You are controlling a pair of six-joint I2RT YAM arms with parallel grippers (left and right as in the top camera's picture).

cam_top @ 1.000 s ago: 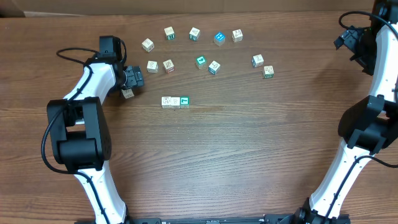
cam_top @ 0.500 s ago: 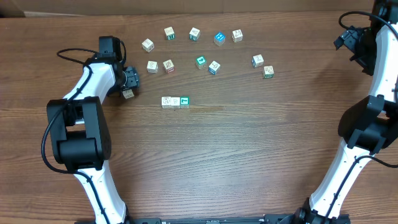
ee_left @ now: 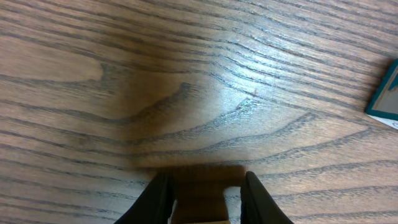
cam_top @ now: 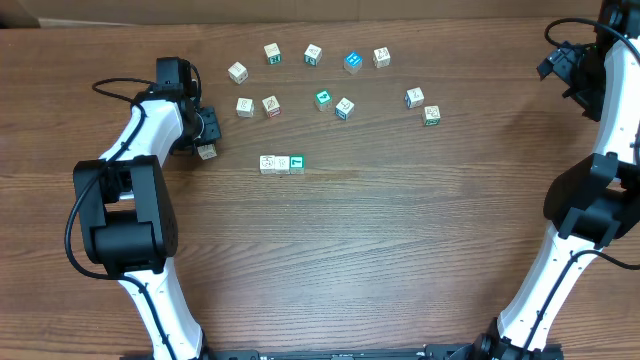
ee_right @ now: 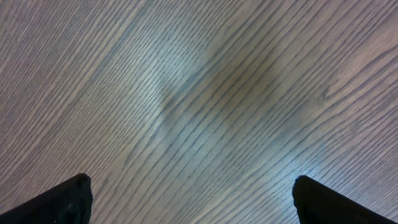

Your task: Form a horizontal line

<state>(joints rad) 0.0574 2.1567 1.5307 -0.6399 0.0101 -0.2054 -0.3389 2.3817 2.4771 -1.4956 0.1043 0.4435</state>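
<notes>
The horizontal line is a short row of three touching cubes mid-table: two pale ones and a teal one at its right end. To its left lies a pale wooden cube, and my left gripper is down over it. In the left wrist view this cube sits between the two dark fingers, which press its sides; the left gripper is shut on it. At the table's far right corner my right gripper hangs open over bare wood, with nothing between its fingers.
Several loose cubes lie scattered behind the line, from a pale one on the left through a blue one to a pale one on the right. A teal cube's corner shows at the left wrist view's right edge.
My left gripper's jaws have closed from wide open onto the pale cube, and the wrist has shifted slightly left. The right arm and the row have not moved.
</notes>
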